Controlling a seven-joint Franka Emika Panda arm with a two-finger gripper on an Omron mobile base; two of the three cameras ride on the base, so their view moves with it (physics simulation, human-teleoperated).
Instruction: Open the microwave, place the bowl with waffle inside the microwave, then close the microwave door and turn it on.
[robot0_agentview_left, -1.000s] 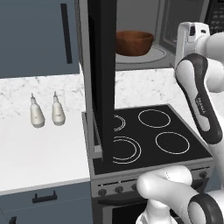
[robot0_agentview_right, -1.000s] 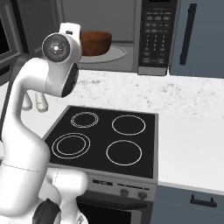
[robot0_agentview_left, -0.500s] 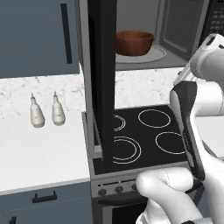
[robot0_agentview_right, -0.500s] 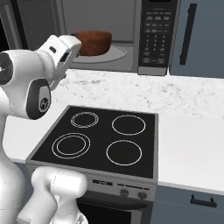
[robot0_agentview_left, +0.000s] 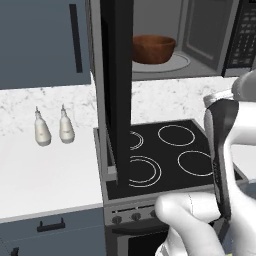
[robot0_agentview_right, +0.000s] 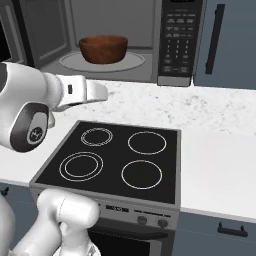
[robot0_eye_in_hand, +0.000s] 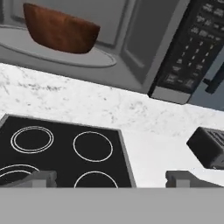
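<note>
The microwave (robot0_agentview_right: 115, 40) stands open above the marbled bench (robot0_agentview_right: 220, 150), its microwave door (robot0_agentview_left: 116, 90) swung out edge-on over the black stovetop (robot0_agentview_right: 120, 160). Inside, the bowl with waffle (robot0_agentview_right: 103, 48) sits upright on the round turntable plate (robot0_agentview_right: 132, 62), left of the keypad strip (robot0_agentview_right: 181, 35). The pincer (robot0_eye_in_hand: 111, 177) hangs over the stovetop's near edge, jaws spread wide and holding nothing.

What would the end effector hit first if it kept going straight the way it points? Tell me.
Probably the white counter behind the stovetop, below the microwave. The open end effector points there in the hand view; depth is unclear.
</note>
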